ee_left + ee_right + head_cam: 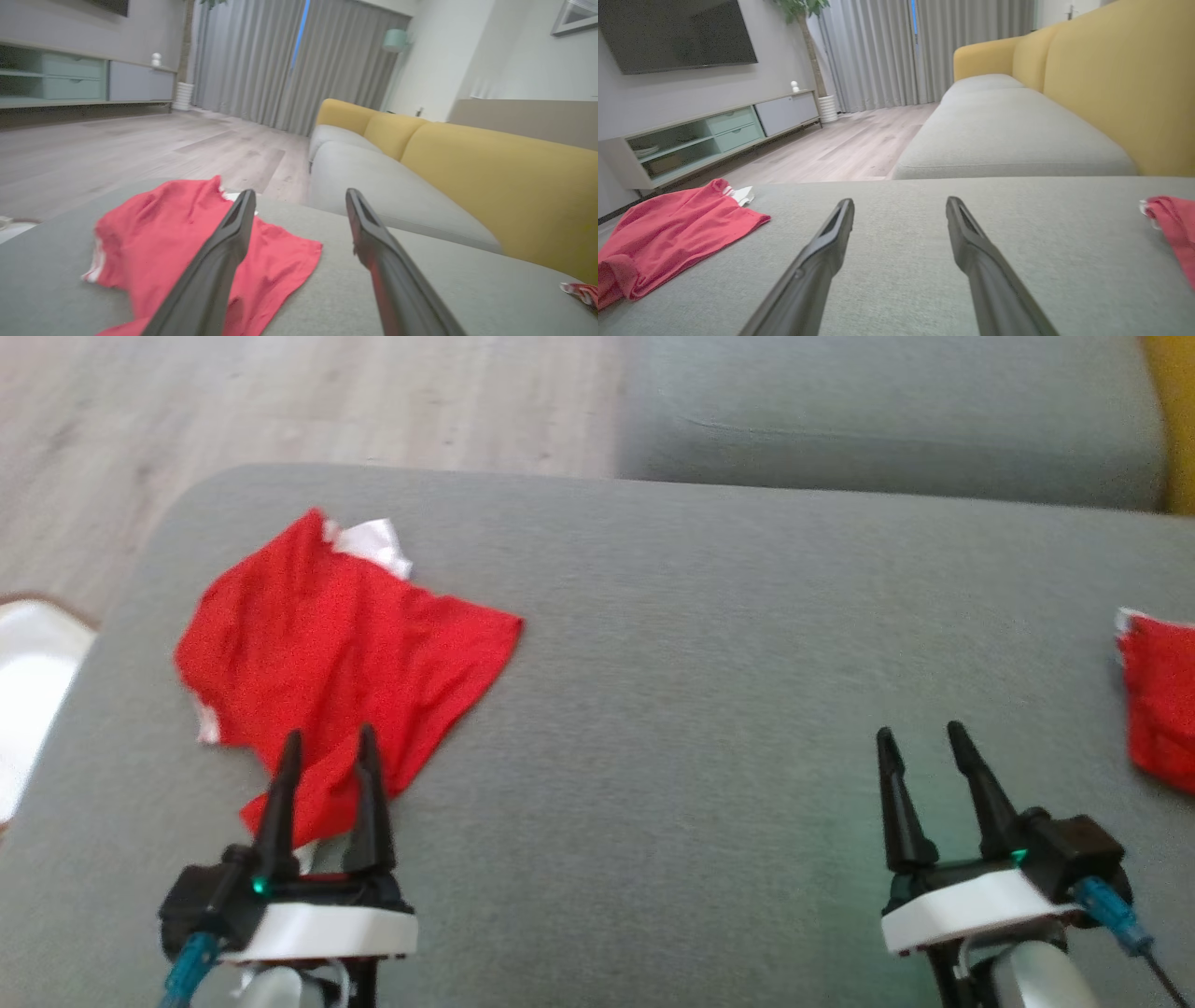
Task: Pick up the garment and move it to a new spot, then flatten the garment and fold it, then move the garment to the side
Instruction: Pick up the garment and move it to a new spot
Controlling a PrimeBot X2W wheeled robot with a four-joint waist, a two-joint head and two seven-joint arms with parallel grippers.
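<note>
Grey upholstery is your work surface: one broad grey cushion (700,644) with two red pieces lying on it, well apart. You have the red garment (345,644) at the left, spread loosely and rumpled, with one white patch (373,543) showing at its far edge and white trim at its left corner. The second red cloth (1162,700) lies at the far right, cut off by the edge of the head view. You have two grippers, each with two dark fingers. The left gripper (330,734) sits over the near edge of the red garment with its jaws parted and nothing between them; you cannot tell whether the tips touch the fabric. The right gripper (919,730) is over bare cushion between the two red pieces, jaws likewise apart and empty. Nothing stands between either gripper and the red garment. Beyond the cushion you see one grey sofa seat (887,411) with a yellow backrest (490,177), a pale wooden floor (280,401), grey curtains (878,51), one low cabinet (705,135) and one dark screen (677,32) on the wall.
</note>
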